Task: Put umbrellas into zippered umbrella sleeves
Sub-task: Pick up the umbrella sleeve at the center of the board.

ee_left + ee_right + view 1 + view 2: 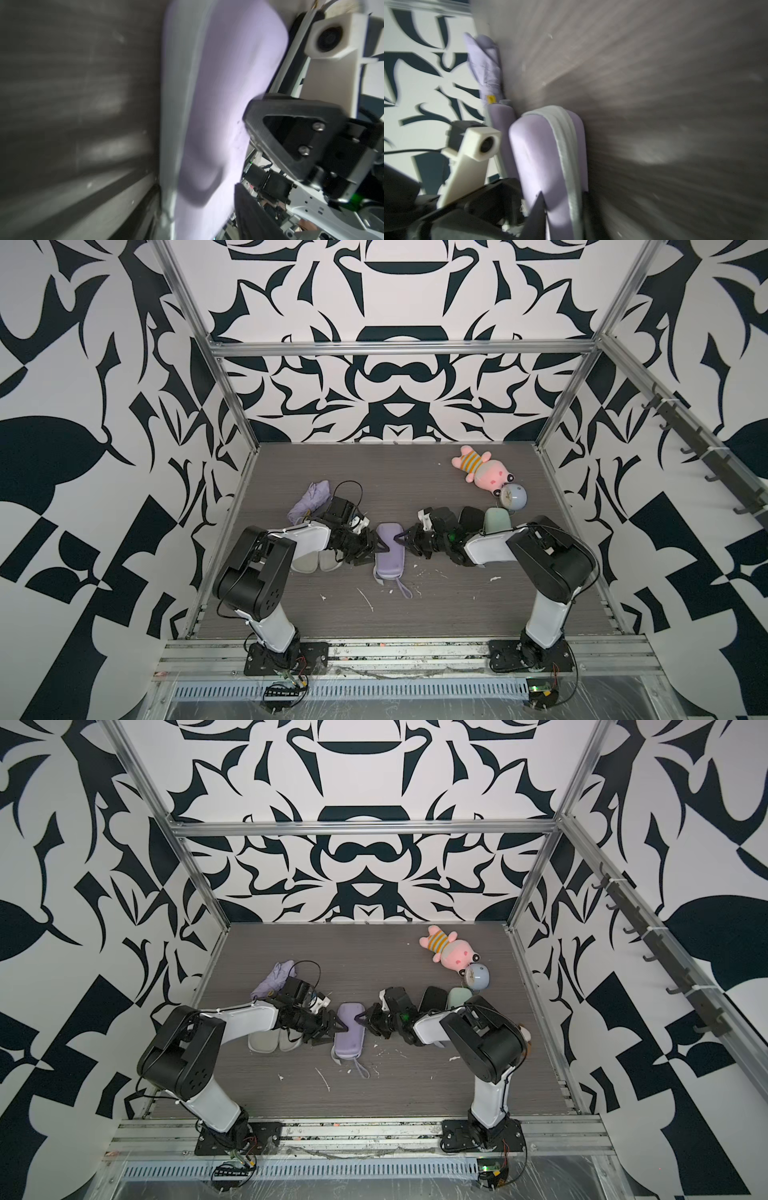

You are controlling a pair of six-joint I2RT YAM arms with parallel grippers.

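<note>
Black-and-white patterned walls [395, 385] box in a grey wood-grain bench [457, 605]. Mid-bench, in both top views, lies the lilac case [390, 556] with its shells together. Its long axis runs away from the arm bases, and its wrist strap [402, 591] trails off the near end.

Against the case's left flank sits the left tool [379, 551], jaws apart, one fingertip touching the shell. The right tool [402, 538] meets the case's right edge toward the far end. In the right wrist view its fingers [536, 216] stand close together on either side of the grey zip band [566, 158], pinching the case [533, 158] there. The left wrist view is blurred, but it shows a finger [280, 128] of the right tool pressed on the lilac shell [224, 83].

Left of the lilac case, partly under the left arm, an open case [318, 562] shows its pale lining. Farther left and back, a lilac umbrella [309, 502] lies loose on the bench, outside any case.

Right of the lilac case, behind the right arm, a black case [471, 516] and a mint case [496, 520] stand side by side. Farther right and back lie a pink plush [482, 470] and, just beside it, a pale-blue clock [513, 495].
</note>
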